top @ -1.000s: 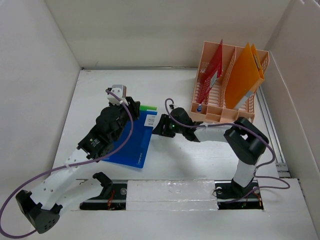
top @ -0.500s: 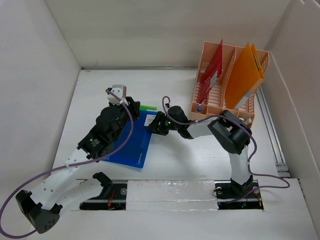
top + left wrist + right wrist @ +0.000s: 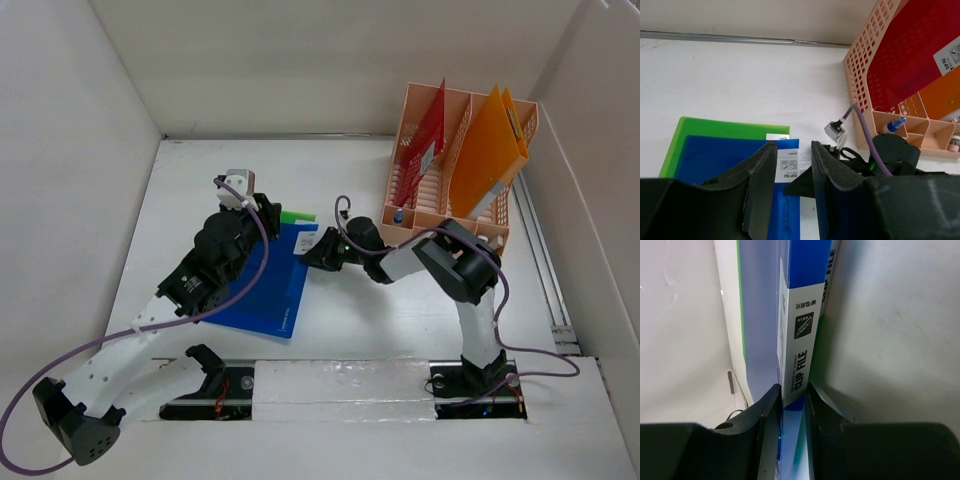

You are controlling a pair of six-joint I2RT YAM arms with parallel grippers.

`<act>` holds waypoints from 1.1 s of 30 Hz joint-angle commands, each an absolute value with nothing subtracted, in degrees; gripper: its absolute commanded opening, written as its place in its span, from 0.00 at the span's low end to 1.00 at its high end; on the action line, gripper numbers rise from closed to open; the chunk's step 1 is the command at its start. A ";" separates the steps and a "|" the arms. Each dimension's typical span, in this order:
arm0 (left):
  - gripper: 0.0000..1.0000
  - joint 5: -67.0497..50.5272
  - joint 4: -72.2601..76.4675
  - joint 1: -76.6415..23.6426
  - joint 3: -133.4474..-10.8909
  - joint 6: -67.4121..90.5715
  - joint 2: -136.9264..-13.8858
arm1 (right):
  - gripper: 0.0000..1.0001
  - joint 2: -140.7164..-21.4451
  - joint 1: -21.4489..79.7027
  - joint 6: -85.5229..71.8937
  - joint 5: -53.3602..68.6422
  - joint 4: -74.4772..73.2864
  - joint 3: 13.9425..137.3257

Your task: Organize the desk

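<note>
White wood-grain desk (image 3: 380, 325) fills the whole boxed-in floor, with a peach-orange slotted plastic file rack (image 3: 445, 232) at its far right. A flat blue plastic clip file (image 3: 262, 290) lies left of centre on a green plastic folder (image 3: 296, 215). Right gripper (image 3: 792, 387) pinches only its labelled edge, so I reckon it could sag, slip out, or drag the green one along. Left gripper (image 3: 793, 146) hovers part-open, empty.

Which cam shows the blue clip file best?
Top external: most of the blue clip file shows, lying on the desk, though the left arm covers a part. Right wrist: only its labelled edge, gripped by the right pincer. Left wrist: a labelled corner atop a green folder, behind the left pincer.
</note>
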State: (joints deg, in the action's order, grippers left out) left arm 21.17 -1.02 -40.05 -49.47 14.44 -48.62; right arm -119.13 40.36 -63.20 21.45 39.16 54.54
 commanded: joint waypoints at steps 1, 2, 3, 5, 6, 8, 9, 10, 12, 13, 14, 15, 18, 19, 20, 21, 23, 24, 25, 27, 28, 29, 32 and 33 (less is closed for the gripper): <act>0.30 21.01 1.76 -39.99 -49.57 13.89 -48.60 | 0.00 -115.94 39.46 -61.27 21.71 41.66 51.51; 0.29 20.48 1.67 -39.99 -49.57 13.89 -48.69 | 0.00 -114.88 39.46 -60.56 21.71 40.96 51.24; 0.29 20.22 1.67 -39.99 -49.57 13.89 -48.69 | 0.00 -113.83 39.46 -59.95 21.36 40.17 51.15; 0.29 20.56 2.02 -39.99 -49.31 13.89 -48.43 | 0.00 -109.79 39.46 -57.93 20.14 38.07 50.98; 0.29 20.74 2.02 -39.99 -49.31 13.80 -48.60 | 0.00 -108.47 39.98 -57.40 19.95 37.27 51.15; 0.29 20.40 1.76 -39.99 -49.66 13.80 -48.78 | 0.00 -105.04 39.99 -54.24 19.60 34.12 52.03; 0.29 19.96 1.50 -39.99 -49.75 13.89 -48.78 | 0.00 -103.99 40.51 -53.01 19.16 32.97 52.99; 0.29 19.60 1.58 -39.99 -49.66 13.89 -48.52 | 0.00 -102.76 40.52 -50.39 18.55 30.78 53.35; 0.29 19.95 2.11 -39.99 -49.40 13.80 -47.99 | 0.00 -99.15 41.04 -48.09 15.13 28.75 54.57; 0.29 20.39 2.11 -39.99 -49.31 13.80 -47.90 | 0.00 -98.01 41.04 -45.90 14.07 27.44 55.02; 0.29 20.48 2.02 -39.99 -49.39 13.80 -48.07 | 0.00 -95.74 41.04 -44.83 12.24 25.51 55.45; 0.29 20.30 1.50 -39.99 -49.66 13.80 -48.08 | 0.00 -94.58 41.57 -43.69 10.91 25.05 55.63; 0.29 19.51 1.93 -39.99 -49.57 13.97 -47.20 | 0.00 -88.01 42.27 -39.30 3.54 24.52 55.20; 0.29 20.03 2.11 -39.99 -49.22 13.97 -46.94 | 0.00 -86.33 42.28 -36.59 1.34 24.00 55.11; 0.29 20.21 2.20 -39.99 -49.22 14.06 -46.93 | 0.00 -84.57 42.28 -35.43 -3.55 23.91 55.11; 0.29 20.30 1.94 -39.99 -49.22 14.06 -46.93 | 0.00 -81.33 42.28 -34.55 -5.26 23.99 55.11; 0.29 19.34 1.58 -39.99 -49.57 14.06 -46.93 | 0.00 -78.50 42.28 -31.57 -9.20 24.87 55.02; 0.29 18.90 1.67 -39.99 -49.66 14.24 -46.85 | 0.00 -77.27 42.28 -30.60 -11.06 24.96 55.37; 0.29 18.72 1.84 -39.99 -49.48 14.24 -46.58 | 0.00 -75.34 42.28 -28.58 -13.25 24.00 55.89; 0.29 19.33 2.02 -39.99 -49.31 14.15 -46.32 | 0.00 -73.49 42.28 -26.73 -18.79 22.68 57.65; 0.29 19.51 1.93 -39.99 -49.48 14.15 -46.41 | 0.00 -71.48 42.28 -24.72 -20.29 22.41 57.83; 0.29 19.16 1.59 -39.99 -49.57 14.24 -46.32 | 0.00 -70.50 42.28 -23.48 -22.91 22.50 58.01; 0.29 18.37 2.19 -39.99 -49.40 14.33 -45.79 | 0.00 -66.63 41.75 -19.61 -29.06 22.50 58.62; 0.29 18.46 2.37 -39.99 -49.13 14.33 -45.70 | 0.00 -65.93 41.75 -19.08 -30.40 22.33 58.97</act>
